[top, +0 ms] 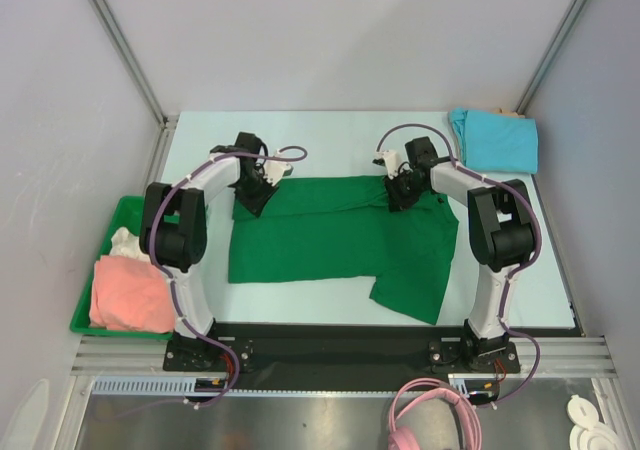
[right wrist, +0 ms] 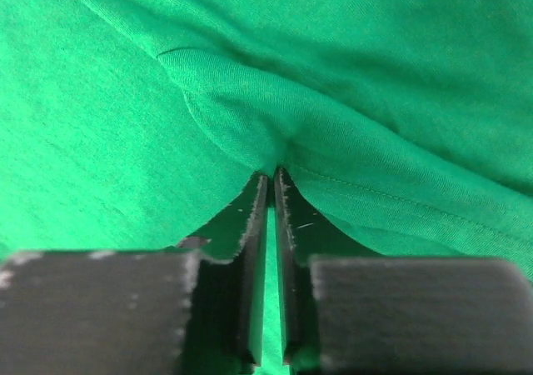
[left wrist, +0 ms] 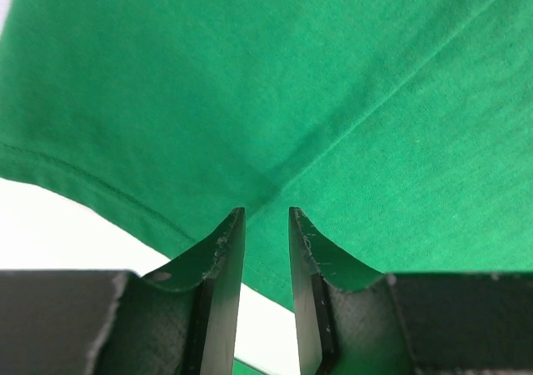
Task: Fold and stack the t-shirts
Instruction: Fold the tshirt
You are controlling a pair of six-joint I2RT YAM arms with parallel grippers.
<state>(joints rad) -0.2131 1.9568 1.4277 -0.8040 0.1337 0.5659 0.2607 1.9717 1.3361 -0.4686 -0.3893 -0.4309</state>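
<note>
A green t-shirt [top: 340, 235] lies spread on the pale table, its upper part folded over along the far edge. My left gripper [top: 255, 192] is at the shirt's far left corner. In the left wrist view [left wrist: 266, 212] its jaws stand a little apart, with smooth green cloth [left wrist: 275, 83] just beyond the tips and nothing bunched between them. My right gripper [top: 400, 195] is at the shirt's far right, near the sleeve. In the right wrist view [right wrist: 272, 175] its jaws are pinched on a raised ridge of green cloth [right wrist: 250, 133].
A folded light-blue t-shirt [top: 495, 138] lies at the far right corner. A green bin [top: 125, 210] at the left edge holds pink cloth [top: 130, 295] and white cloth [top: 125, 240]. Walls enclose the table. A pair of pink headphones [top: 435, 420] lies below the near edge.
</note>
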